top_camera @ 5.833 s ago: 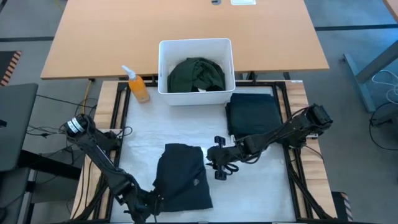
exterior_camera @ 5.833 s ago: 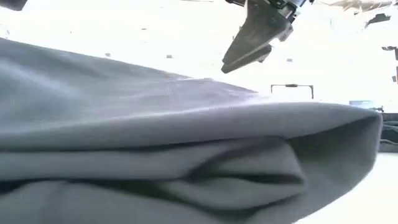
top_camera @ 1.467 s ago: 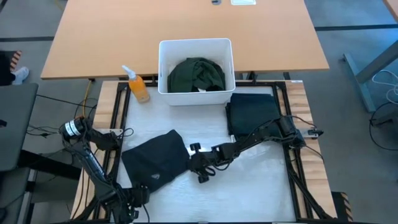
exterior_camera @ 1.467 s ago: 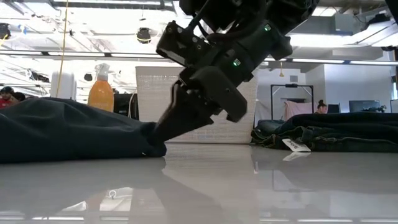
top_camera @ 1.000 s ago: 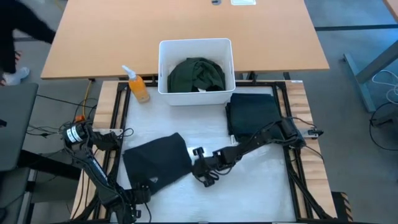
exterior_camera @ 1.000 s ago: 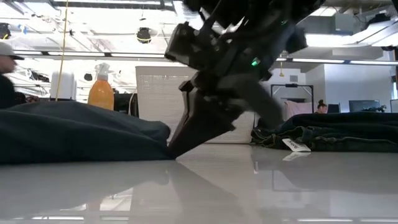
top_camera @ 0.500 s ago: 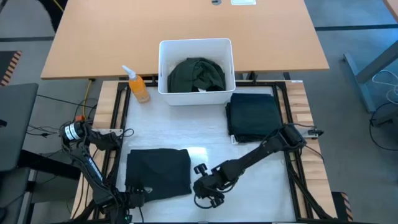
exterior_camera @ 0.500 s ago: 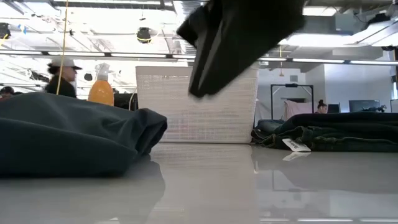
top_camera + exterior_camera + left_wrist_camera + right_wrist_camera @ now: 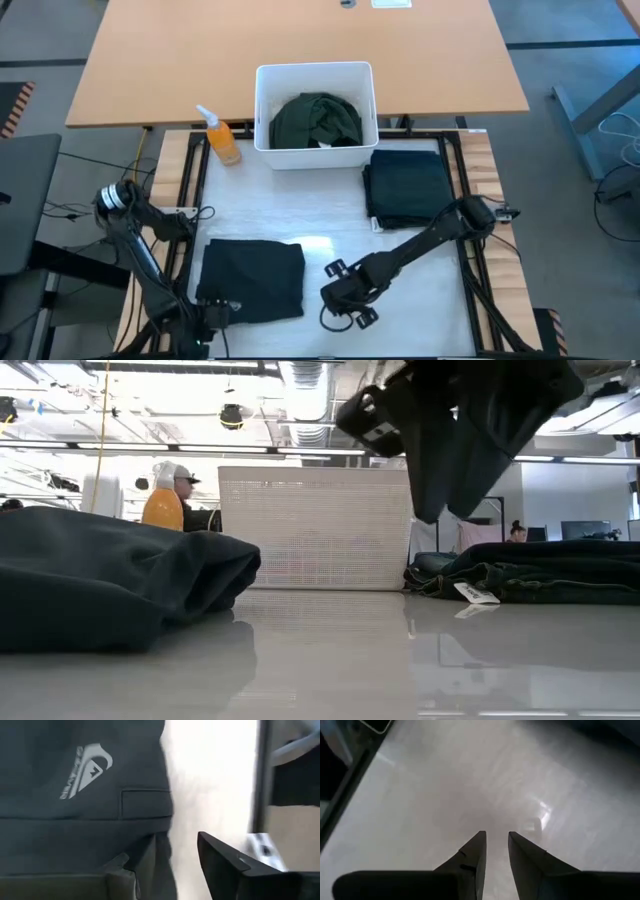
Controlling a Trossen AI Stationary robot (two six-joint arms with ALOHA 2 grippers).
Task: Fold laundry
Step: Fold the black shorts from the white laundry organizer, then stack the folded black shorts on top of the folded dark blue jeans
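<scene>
Black shirt (image 9: 253, 281): folded into a rectangle, flat on the white table (image 9: 420, 300), near-left part; a printed logo (image 9: 85, 771) shows in the left wrist view.
Left gripper (image 9: 205, 318): at the near-left corner of the black shirt; fingers (image 9: 225, 865) spread apart, one beside the cloth edge, nothing clamped.
Right gripper (image 9: 345, 312): over bare table just right of the black shirt; fingers (image 9: 472, 855) slightly parted, empty.
Folded dark garments (image 9: 408, 187): stacked at the table's far-right part, just beside the bin.
White bin (image 9: 266, 110): at the far edge, centre; holds a crumpled dark green garment (image 9: 316, 120).
Spray bottle (image 9: 220, 137): orange, upright, left of the bin.
Background: a person in a cap (image 9: 175, 480) shows beyond the table.
</scene>
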